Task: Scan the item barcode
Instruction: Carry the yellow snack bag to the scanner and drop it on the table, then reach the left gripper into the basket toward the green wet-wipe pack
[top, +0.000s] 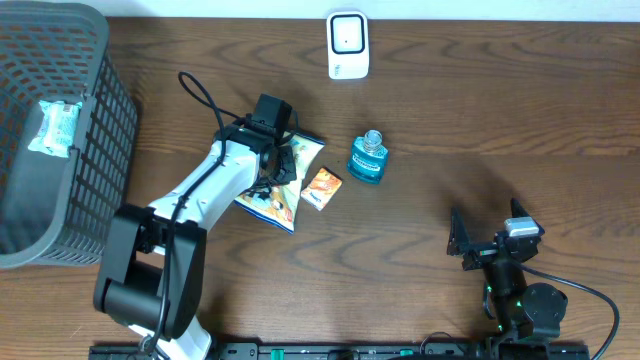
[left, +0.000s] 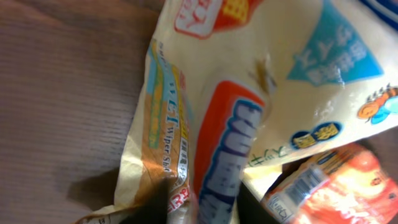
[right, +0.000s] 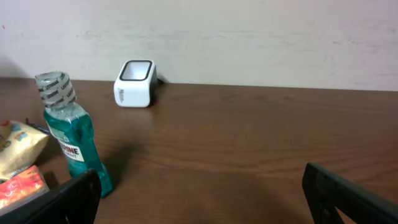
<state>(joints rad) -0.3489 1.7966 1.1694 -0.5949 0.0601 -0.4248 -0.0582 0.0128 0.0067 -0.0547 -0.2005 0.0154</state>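
Near the middle of the tabletop (top: 520, 120), my left gripper (top: 278, 165) hangs low over a yellow snack bag (top: 272, 208). I cannot tell if it is spread or pinching the bag; my wrist camera shows the bag up close and a red-and-blue packet between the fingers. My right gripper (right: 199, 186) sits by the near right corner, fingers (right: 59, 199) spread wide, holding nothing. A white scanner (top: 347, 45) stands at the far edge, well apart from the bag. I think the job has hardly begun: the bag seems to lie flat, and it is not in front of the scanner yet. Lifting and carrying are left.
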